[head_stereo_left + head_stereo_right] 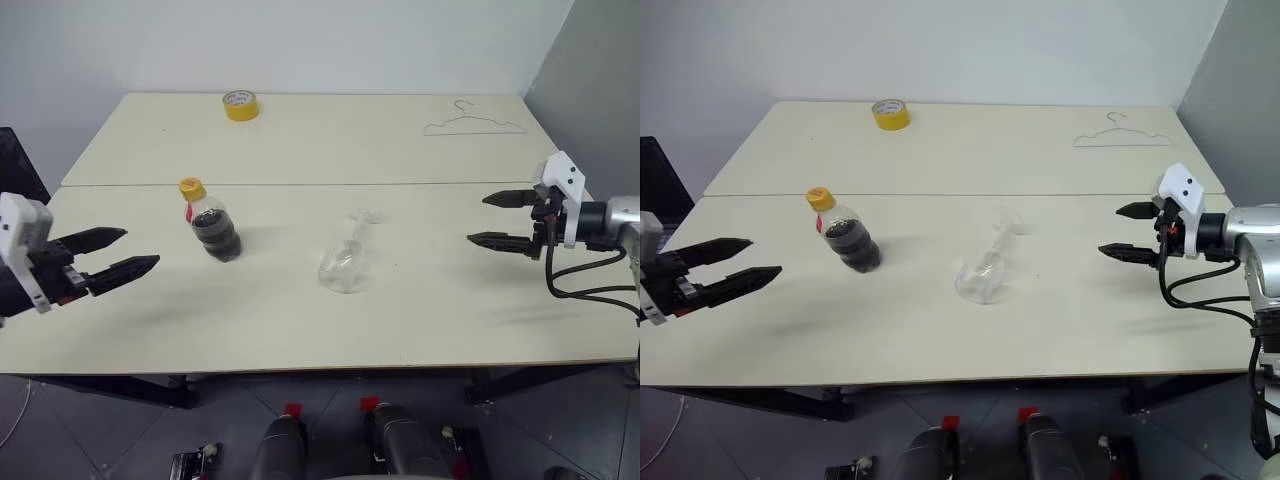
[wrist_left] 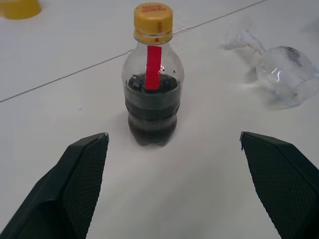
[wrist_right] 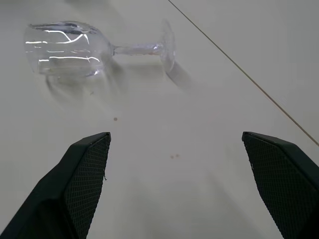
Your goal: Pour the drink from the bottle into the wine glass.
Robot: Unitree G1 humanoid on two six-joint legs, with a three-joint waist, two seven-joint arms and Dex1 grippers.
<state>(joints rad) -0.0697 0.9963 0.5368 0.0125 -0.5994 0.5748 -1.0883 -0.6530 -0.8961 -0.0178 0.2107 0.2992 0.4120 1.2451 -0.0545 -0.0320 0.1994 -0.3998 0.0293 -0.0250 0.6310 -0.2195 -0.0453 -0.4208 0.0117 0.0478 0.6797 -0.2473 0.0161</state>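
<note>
- The bottle [image 1: 213, 228] stands upright on the cream table [image 1: 300, 320], left of centre, with its yellow-orange screw cap [image 2: 153, 21] on and a red tag [image 2: 153, 66] hanging down from the neck.
- The drink [image 2: 151, 109], dark brown, fills roughly the lower half of the bottle.
- The wine glass [image 1: 347, 262] lies on its side near the middle of the table, well apart from the bottle and to its right; its bowl points toward the near edge and its round foot [image 3: 167, 46] toward the far side. It looks empty.
- The left gripper [image 1: 112, 257] hovers above the table near its left edge, fingers spread wide, holding nothing, pointed at the bottle but apart from it.
- The right gripper [image 1: 497, 220] hovers near the right edge, fingers also spread wide and empty, pointed toward the glass and well short of it.
- A yellow tape roll [image 1: 240, 104] sits at the far side of the table, and a wire clothes hanger [image 1: 472, 124] lies flat at the far right.
</note>
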